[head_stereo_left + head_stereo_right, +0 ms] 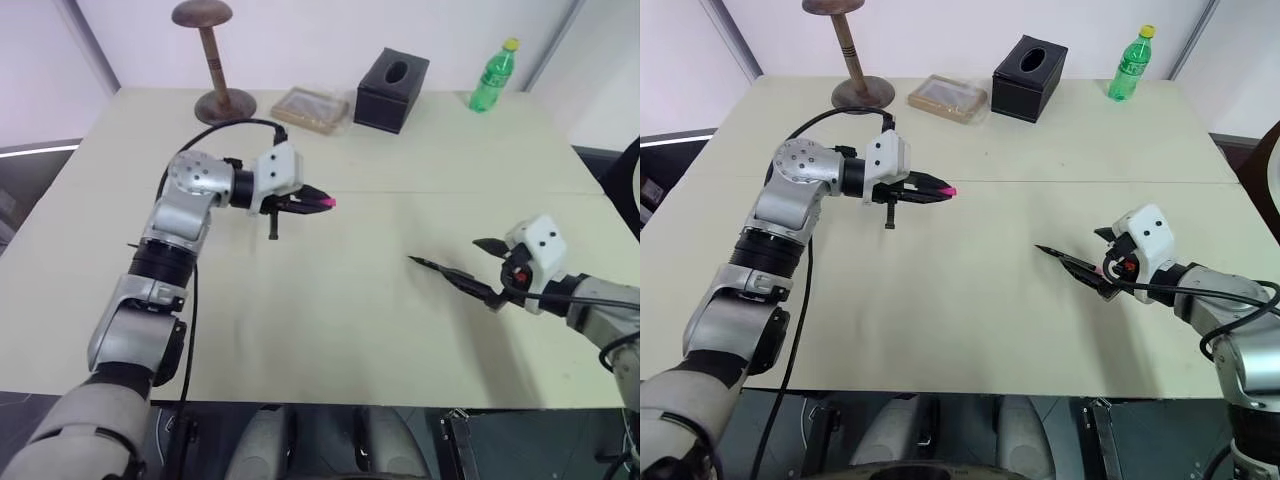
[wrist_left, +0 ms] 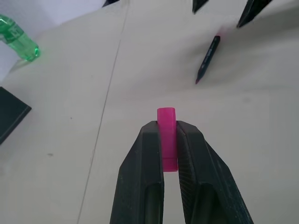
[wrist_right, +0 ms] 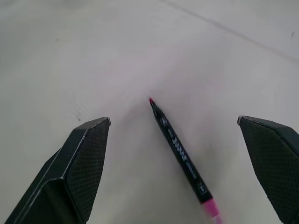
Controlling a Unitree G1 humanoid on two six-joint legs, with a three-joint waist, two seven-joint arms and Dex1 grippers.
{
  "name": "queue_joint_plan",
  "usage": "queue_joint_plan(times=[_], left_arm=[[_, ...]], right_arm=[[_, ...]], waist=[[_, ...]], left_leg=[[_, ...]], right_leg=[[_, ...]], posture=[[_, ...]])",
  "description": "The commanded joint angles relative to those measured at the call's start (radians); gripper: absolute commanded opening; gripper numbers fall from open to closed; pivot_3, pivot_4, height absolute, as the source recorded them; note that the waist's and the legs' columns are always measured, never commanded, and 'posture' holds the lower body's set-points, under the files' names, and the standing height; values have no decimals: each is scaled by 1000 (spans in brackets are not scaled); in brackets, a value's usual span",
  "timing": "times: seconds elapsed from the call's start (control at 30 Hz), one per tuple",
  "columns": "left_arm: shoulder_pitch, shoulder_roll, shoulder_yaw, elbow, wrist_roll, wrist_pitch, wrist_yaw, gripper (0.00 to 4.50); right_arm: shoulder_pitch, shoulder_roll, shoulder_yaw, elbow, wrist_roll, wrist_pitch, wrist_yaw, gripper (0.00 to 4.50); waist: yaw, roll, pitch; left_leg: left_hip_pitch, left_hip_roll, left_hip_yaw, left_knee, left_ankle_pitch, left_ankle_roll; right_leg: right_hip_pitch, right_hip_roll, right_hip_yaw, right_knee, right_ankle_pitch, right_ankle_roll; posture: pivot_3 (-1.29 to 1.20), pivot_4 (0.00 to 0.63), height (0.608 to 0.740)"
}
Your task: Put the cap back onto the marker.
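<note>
Pale counter, seamed across the middle. The marker lies flat on it between the wide-apart fingers of the right pincer. The cap, well apart, is clamped in the left pincer, held above the counter.

The stretch of tabletop between the left end effector and the right end effector lies bare, so either could cross toward the other unhindered. The marker lies flat between the right end effector's spread fingers, with room on both sides of it. Well beyond the left end effector, along the far edge, stand a wooden stand, a shallow tray, a black tissue box and a green bottle.
</note>
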Motion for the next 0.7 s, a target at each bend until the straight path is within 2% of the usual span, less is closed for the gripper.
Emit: queue_joint_plan(times=[0.03, 0.3, 0.7], left_arm=[[23, 21, 15, -83, -23, 38, 21, 54], [82, 46, 17, -195, -32, 101, 48, 54], [154, 76, 16, -316, -50, 162, 95, 54]], right_arm=[[-30, -9, 31, 53, -33, -77, 30, 4500], [-66, 12, 109, 194, -105, -184, 46, 4500], [-130, 30, 160, 366, -155, -271, 77, 4500]], waist=[[-3, 0, 0], [-12, 0, 0], [-13, 0, 0]], left_leg=[[0, 0, 0, 0, 0, 0], [0, 0, 0, 0, 0, 0], [0, 0, 0, 0, 0, 0]], right_leg=[[0, 0, 0, 0, 0, 0], [0, 0, 0, 0, 0, 0], [0, 0, 0, 0, 0, 0]], posture=[[0, 150, 740], [0, 150, 740], [0, 150, 740]])
